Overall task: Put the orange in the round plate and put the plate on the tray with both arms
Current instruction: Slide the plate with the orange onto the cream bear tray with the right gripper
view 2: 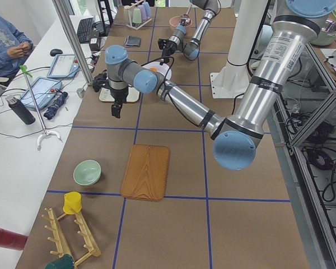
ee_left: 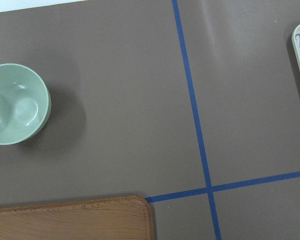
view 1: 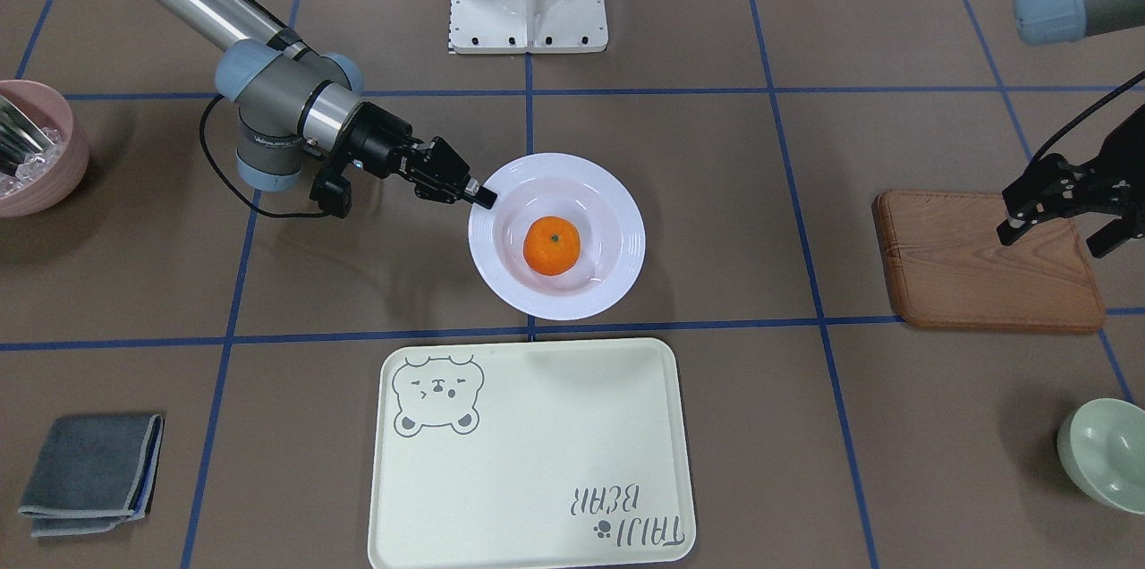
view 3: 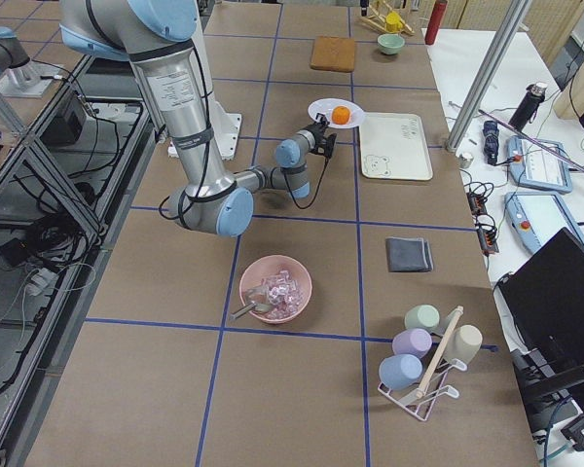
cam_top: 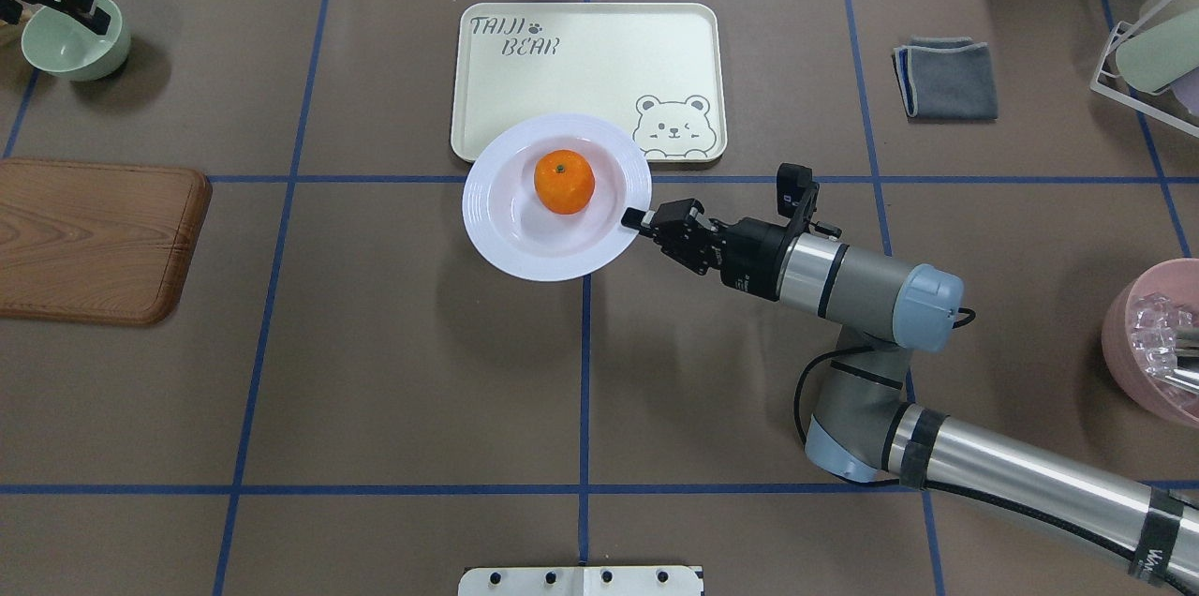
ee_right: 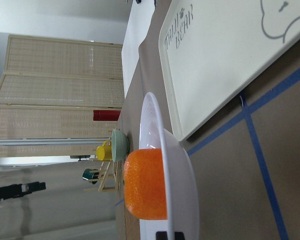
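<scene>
Brown matting crossed with blue tape covers the bench (cam_top: 375, 343), and on it you have the tray (cam_top: 581, 62) lying flat on the side far from the robot's base. Your orange (cam_top: 564, 181) sits in the well of the round plate (cam_top: 510, 245), so the first half of the job looks done. Just on the robot's side of the tray, the right claw (cam_top: 637, 219) is clamped on the plate's rim. It reaches in low and sideways, probably so the plate stays level and the fruit does not roll. In the right wrist view the plate seems raised off the bench beside the tray's near edge. Your left claw (view 1: 1015, 220) hangs well off the tray's left end, touching nothing, and it is wide open. By my reading, it is not needed at the plate's opposite rim.
</scene>
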Robot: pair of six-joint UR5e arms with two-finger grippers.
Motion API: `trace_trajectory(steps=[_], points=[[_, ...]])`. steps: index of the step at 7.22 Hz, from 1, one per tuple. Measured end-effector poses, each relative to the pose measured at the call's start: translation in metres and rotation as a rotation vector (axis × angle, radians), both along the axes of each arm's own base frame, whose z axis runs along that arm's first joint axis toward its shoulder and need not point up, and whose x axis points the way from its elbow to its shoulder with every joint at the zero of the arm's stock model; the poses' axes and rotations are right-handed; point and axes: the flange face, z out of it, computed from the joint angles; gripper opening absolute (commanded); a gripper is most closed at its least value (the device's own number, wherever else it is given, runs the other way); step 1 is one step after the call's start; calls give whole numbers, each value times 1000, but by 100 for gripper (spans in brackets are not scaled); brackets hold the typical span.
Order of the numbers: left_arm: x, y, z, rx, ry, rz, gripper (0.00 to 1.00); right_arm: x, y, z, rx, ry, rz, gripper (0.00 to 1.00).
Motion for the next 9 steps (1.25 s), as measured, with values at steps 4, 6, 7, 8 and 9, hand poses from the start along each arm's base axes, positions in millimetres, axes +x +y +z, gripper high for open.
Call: trace_trajectory(steps=[4,6,7,8,9], points=[[-28,5,-7,25,2,-39,98,-29,-54,-32,-275,75,215,0],[-36,16,-11,39,5,-48,98,-51,-82,-48,-425,105,322,0],[-38,20,-15,45,7,-50,98,-60,-96,-57,-504,107,370,0],[-39,23,-16,48,8,-50,98,-65,-108,-61,-567,99,403,0],[-40,25,-16,51,8,-51,98,-73,-117,-60,-607,95,428,0]])
